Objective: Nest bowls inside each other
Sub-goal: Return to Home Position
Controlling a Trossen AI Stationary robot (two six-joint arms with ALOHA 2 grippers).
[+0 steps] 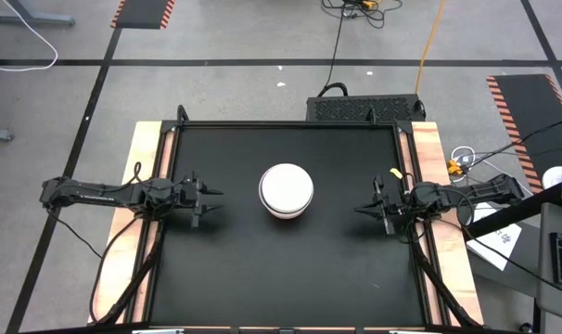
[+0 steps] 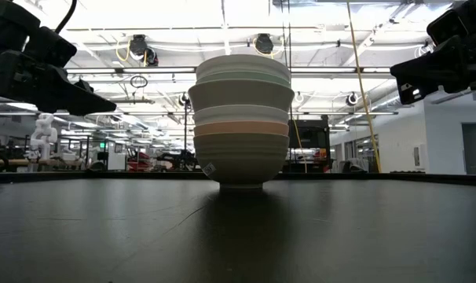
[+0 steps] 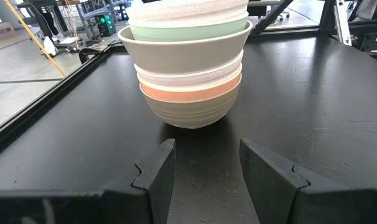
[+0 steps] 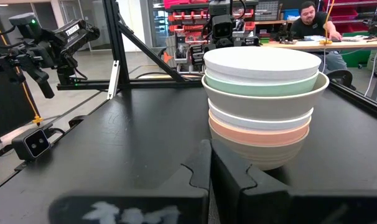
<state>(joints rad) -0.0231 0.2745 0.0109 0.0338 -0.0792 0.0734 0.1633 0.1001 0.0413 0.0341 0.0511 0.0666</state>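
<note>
Closest to the lens on my left wrist are my own two dark fingers [image 3: 154,180], spread apart with bare black table [image 3: 64,143] showing between them. My left gripper [image 3: 207,148] is released and grasps nothing. On the right wrist the two fingers meet tip to tip, so my right gripper [image 4: 211,155] is clenched on nothing.

Seen from above, with the far edge of the table as 12 o'clock, the stack of bowls [image 1: 286,190] stands at the centre of the black top. The left gripper [image 1: 210,201] hangs at 9 o'clock from the stack and the right gripper [image 1: 360,211] at 3 o'clock. Both point inward at the stack and both are well apart from it. The level view shows both raised off the tabletop.

All six bowls are nested in one upright pile. At the bottom is the olive-grey bowl [image 3: 188,113], resting on the table. Inside it sits the orange-coral bowl [image 3: 188,92], then a white bowl [image 3: 188,77], each showing only a band of rim. Next is the beige bowl [image 3: 185,56], wider than the others, its wall standing out past them. Inside that is the mint green bowl [image 3: 188,30], and a second white bowl [image 4: 261,63] crowns the pile.

Beyond the table, at about 1 o'clock from my right wrist, a person [image 4: 310,17] sits at a bench.
</note>
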